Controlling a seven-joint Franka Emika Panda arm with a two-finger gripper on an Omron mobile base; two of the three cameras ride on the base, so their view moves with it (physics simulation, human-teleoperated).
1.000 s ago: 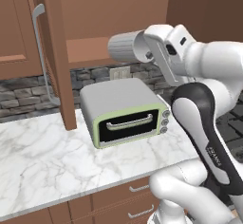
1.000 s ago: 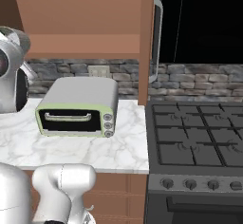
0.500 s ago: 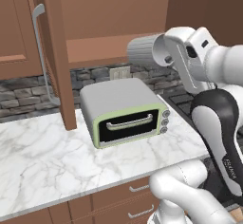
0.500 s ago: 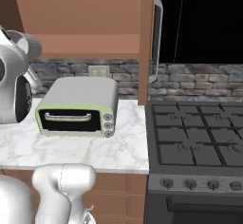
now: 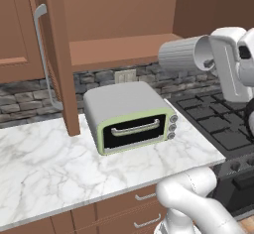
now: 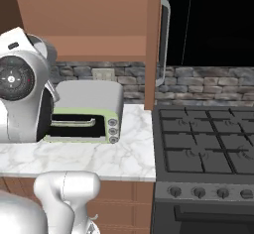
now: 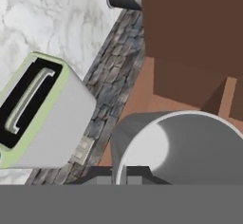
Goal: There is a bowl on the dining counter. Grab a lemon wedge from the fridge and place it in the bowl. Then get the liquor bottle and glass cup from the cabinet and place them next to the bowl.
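- The end effector (image 7: 124,174) is pinched on the rim of the glass cup (image 5: 184,54), which lies on its side in the air with its open mouth turned toward the arm.
- In the hand view the cup's grey rim and hollow inside sit right at the fingertips (image 7: 135,172), one tip inside the wall.
- Below the end effector and a little to its left, a grey toaster oven (image 5: 130,115) with a pale green front stands on the marble table (image 5: 44,163).
- Just behind the end effector is the open cabinet (image 5: 114,20); the cup hangs just in front of its lower shelf (image 5: 119,49).
- The cabinet door (image 5: 59,54) stands swung out, well to the left of the end effector.
- To the right of the end effector and lower down is a black stove (image 6: 208,148).
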